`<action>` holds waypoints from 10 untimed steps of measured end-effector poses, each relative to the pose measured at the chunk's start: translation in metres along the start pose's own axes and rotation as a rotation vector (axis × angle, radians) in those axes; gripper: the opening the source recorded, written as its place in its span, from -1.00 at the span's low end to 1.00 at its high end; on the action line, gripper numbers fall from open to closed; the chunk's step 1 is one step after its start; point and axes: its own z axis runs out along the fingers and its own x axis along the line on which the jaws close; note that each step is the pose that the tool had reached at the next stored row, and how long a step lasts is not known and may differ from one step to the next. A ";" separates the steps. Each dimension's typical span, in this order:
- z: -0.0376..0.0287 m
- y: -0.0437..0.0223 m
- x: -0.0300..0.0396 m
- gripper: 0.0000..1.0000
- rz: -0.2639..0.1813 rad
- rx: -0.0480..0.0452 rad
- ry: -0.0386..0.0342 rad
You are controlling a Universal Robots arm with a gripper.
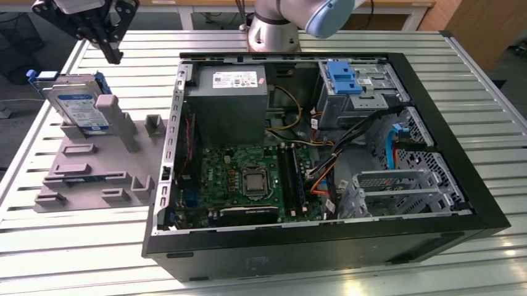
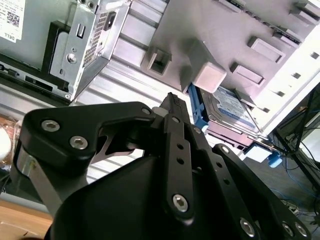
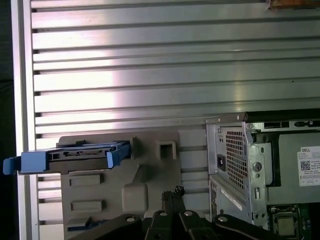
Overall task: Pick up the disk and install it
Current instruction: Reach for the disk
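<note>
Silver disk (image 1: 78,106), white-and-blue label, blue side rails, aslant on grey stand (image 1: 99,179); gripper (image 1: 112,57) nearby, closed, empty

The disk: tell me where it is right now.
In the exterior view the disk stands propped in the grey holder at the exterior view's left, beside the open computer case.

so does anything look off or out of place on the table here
Nothing looks broken or spilled. The disk stands tilted against a post of the grey fixture, outside the open computer case; that looks like its holder, not an accident. The gripper hangs near it, shut, holding nothing.
</note>
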 end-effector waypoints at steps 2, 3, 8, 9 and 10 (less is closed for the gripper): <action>0.0000 0.0000 0.0003 -0.79 0.000 0.0000 0.0000; 0.0000 0.0000 0.0003 -0.79 0.000 0.0000 0.0000; 0.0000 -0.0001 0.0009 -0.79 0.000 0.0000 0.0000; 0.0001 -0.0001 0.0011 -0.79 0.000 0.0000 -0.0001; 0.0001 -0.0001 0.0014 -0.79 0.000 0.0000 0.0000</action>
